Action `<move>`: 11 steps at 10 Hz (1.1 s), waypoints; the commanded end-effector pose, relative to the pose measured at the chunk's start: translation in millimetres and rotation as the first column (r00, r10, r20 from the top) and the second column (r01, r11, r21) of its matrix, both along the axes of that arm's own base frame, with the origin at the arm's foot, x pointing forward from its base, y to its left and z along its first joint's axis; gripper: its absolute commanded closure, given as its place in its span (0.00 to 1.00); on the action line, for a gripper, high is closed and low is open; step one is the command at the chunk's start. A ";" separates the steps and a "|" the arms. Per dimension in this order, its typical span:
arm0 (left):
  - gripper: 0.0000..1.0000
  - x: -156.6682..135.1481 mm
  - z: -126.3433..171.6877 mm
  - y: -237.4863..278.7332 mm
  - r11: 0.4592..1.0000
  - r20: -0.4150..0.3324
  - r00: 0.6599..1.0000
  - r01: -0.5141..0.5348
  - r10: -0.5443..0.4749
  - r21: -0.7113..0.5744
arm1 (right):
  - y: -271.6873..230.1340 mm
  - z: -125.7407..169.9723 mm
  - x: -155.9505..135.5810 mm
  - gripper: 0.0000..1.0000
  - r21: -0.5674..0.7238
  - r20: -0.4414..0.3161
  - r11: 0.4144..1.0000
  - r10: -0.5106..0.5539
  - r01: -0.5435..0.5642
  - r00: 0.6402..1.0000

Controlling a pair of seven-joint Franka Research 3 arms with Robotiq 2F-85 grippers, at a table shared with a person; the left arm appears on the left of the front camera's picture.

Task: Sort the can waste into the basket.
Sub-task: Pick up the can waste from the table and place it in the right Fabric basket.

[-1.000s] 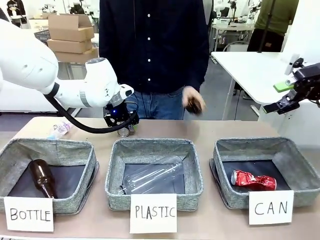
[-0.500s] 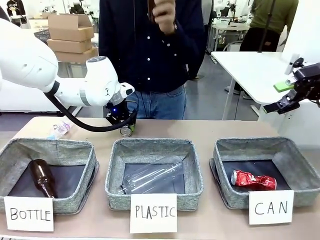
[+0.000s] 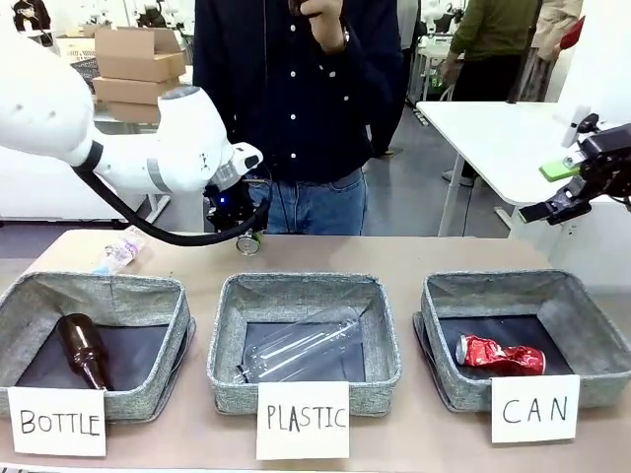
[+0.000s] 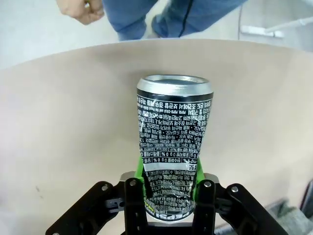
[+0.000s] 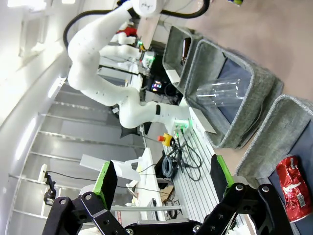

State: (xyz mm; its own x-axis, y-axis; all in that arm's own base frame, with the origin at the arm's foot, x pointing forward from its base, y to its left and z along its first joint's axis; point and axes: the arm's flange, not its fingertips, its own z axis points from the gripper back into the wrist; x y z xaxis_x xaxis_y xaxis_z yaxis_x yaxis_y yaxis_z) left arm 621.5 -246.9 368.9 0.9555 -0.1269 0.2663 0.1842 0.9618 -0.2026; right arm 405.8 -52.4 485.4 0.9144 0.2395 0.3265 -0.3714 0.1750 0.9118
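**While the left gripper [image 3: 246,239] clamps the black and silver can [image 4: 174,142], the red can [image 3: 500,355] lies binned**

Gripped low on its body, the black and silver can hangs over the table's [image 3: 444,256] far side, beyond the PLASTIC basket [image 3: 306,286]. The crushed red can lies inside the CAN basket [image 3: 592,296]. Off right, the right gripper [image 3: 548,190] is spread wide, empty.

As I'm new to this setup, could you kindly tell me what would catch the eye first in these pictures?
The left gripper has its fingers shut on a black and silver can at the far side of the table, in front of the person. A crushed red can lies in the basket signed CAN at the right, while the right gripper hangs open, high at the far right.
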 end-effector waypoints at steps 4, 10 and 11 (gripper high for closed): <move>0.94 -190.8 115.4 60.4 0.821 -0.011 0.858 0.487 -0.513 -0.298 | -0.9 0.8 -1.2 0.00 -0.009 0.019 1.000 -0.001 0.001 1.000; 0.94 -285.3 145.9 54.2 0.577 0.158 0.648 0.745 -0.745 -0.335 | -0.9 0.8 -1.2 0.00 -0.009 0.019 1.000 -0.001 0.001 1.000; 0.94 -285.3 145.9 54.2 0.577 0.158 0.648 0.745 -0.745 -0.335 | -0.9 0.8 -1.2 0.00 -0.009 0.019 1.000 -0.001 0.001 1.000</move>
State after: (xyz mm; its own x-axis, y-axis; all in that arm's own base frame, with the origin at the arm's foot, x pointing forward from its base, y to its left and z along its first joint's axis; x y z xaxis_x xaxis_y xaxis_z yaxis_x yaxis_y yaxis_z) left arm 321.7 -183.2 509.3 0.5153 -0.7279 0.4523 0.8317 0.2974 -0.4689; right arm 405.4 -53.1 485.9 0.9143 0.2381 0.3276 -0.3724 0.1764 0.9112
